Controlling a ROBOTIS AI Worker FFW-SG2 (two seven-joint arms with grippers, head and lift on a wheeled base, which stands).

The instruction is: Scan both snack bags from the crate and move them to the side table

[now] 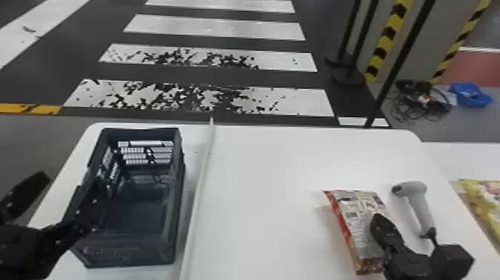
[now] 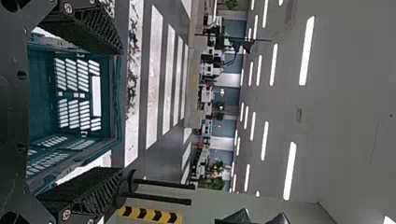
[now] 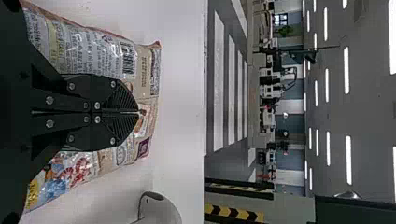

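In the head view my left gripper (image 1: 61, 195) stands open at the crate's left side, one finger over the crate (image 1: 130, 257); the left wrist view has the gripper (image 2: 122, 109) with fingers wide apart and the crate (image 2: 39, 98) beyond. No bag can be seen inside it. My right gripper (image 1: 383, 223) is over the right part of a red-edged snack bag (image 1: 355, 219). In the right wrist view the gripper (image 3: 140, 112) is shut, fingertips together, in front of the bag (image 3: 98, 51). A grey scanner (image 1: 420, 204) is right of the bag. A yellow snack bag (image 1: 487, 204) lies farther right.
A pale raised strip (image 1: 202, 178) runs along the white table (image 1: 268, 186) between crate and bag. The black block (image 1: 452, 260) at the scanner's handle end is part of my right gripper. The side table (image 1: 454, 160) adjoins on the right. Dark posts (image 1: 401, 56) stand behind the table.
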